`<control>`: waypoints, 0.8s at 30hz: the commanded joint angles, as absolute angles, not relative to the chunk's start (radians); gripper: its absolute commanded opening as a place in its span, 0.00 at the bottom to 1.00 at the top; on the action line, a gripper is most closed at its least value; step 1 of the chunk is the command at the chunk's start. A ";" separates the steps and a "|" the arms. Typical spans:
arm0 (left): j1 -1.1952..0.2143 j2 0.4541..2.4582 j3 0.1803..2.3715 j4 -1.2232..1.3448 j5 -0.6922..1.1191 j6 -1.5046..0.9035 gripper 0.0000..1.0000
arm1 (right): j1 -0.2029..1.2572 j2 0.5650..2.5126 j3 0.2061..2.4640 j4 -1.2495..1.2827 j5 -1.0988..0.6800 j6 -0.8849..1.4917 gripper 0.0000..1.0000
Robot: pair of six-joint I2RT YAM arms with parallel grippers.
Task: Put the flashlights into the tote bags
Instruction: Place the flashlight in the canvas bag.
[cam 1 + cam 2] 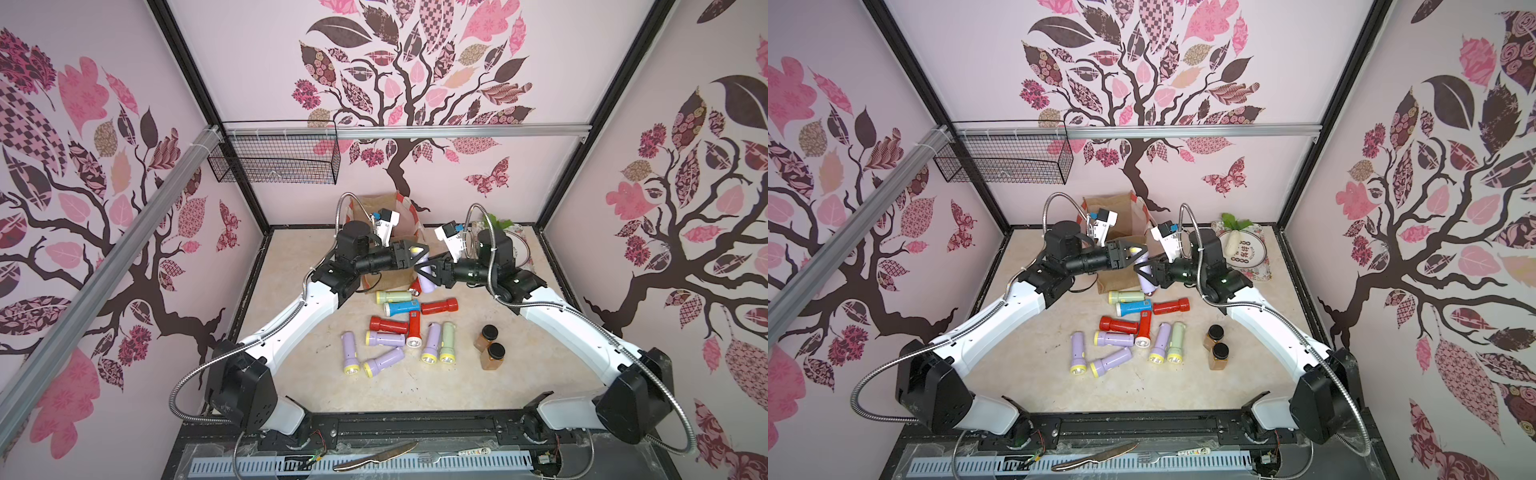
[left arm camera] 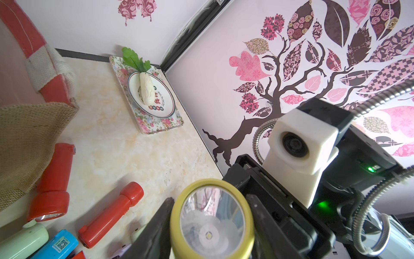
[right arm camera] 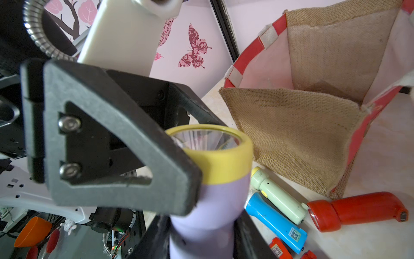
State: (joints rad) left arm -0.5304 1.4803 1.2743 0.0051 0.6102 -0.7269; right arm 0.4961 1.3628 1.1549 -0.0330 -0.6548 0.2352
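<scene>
A lilac flashlight (image 1: 428,283) with a yellow head ring (image 2: 211,222) hangs above the table, held by my right gripper. My right gripper (image 3: 202,224) is shut on its lilac body (image 3: 224,201). My left gripper (image 2: 209,199) is still open, with a finger on each side of the yellow head. They meet (image 1: 1142,262) just in front of the tan burlap tote bag (image 1: 388,208), which stands open at the back (image 3: 291,125). Several more flashlights lie on the table below: pale green (image 1: 395,296), blue (image 1: 401,307), red (image 1: 440,306) and lilac (image 1: 384,360).
Two amber jars with black lids (image 1: 491,343) stand right of the flashlight pile. A floral tray (image 1: 1262,270) with a plate and a white radish sits at the back right corner. A wire basket (image 1: 274,158) hangs on the back wall. A knife (image 1: 374,457) lies on the front ledge.
</scene>
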 commanded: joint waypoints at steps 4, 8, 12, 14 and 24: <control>-0.542 1.476 1.293 0.022 0.624 -0.717 0.41 | 0.505 1.385 1.200 0.003 -0.666 0.227 0.00; -0.543 1.468 1.286 0.019 0.631 -0.706 0.49 | 0.506 1.387 1.204 0.004 -0.669 0.229 0.00; -0.545 1.457 1.270 0.019 0.630 -0.705 0.64 | 0.506 1.389 1.207 0.003 -0.667 0.231 0.00; -0.545 1.453 1.264 0.019 0.632 -0.704 0.64 | 0.506 1.390 1.208 0.004 -0.667 0.232 0.00; -0.547 1.448 1.260 0.012 0.627 -0.695 0.29 | 0.505 1.394 1.216 0.002 -0.667 0.236 0.00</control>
